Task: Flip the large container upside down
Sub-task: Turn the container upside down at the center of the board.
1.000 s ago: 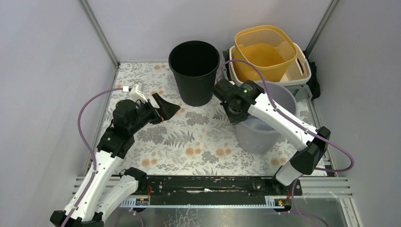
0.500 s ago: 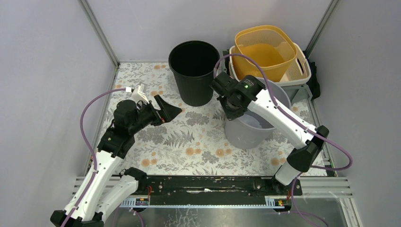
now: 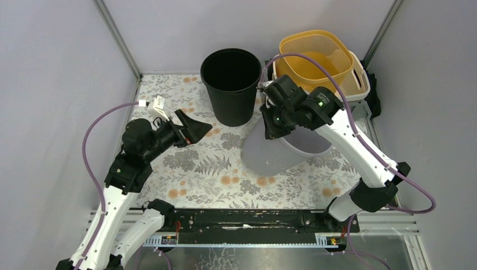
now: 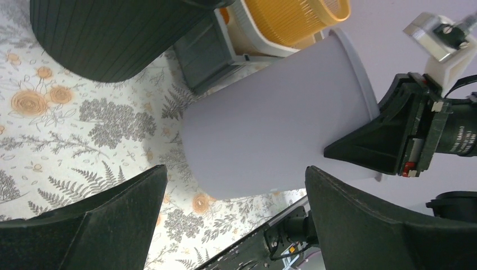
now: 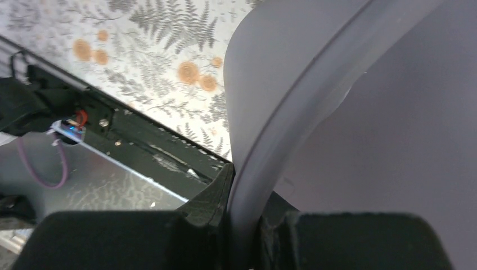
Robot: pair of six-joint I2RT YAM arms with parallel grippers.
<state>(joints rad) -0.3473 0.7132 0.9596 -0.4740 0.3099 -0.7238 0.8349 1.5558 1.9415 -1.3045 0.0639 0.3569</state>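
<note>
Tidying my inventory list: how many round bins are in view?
2. A black bin upright at the back; a grey bin tilted beside it, rim in the right end effector.

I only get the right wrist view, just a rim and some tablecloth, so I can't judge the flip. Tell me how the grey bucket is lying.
Observer: The grey bucket is tipped on its side, base toward the left arm. It is not upside down yet.
Operator: Give me the left gripper's position.
Observer: The left gripper is open and clear of the bucket, pointing at its base.
Operator: Name whatever stands close behind.
Observer: A black bin stands upright at the back, near the bucket's base.
</note>
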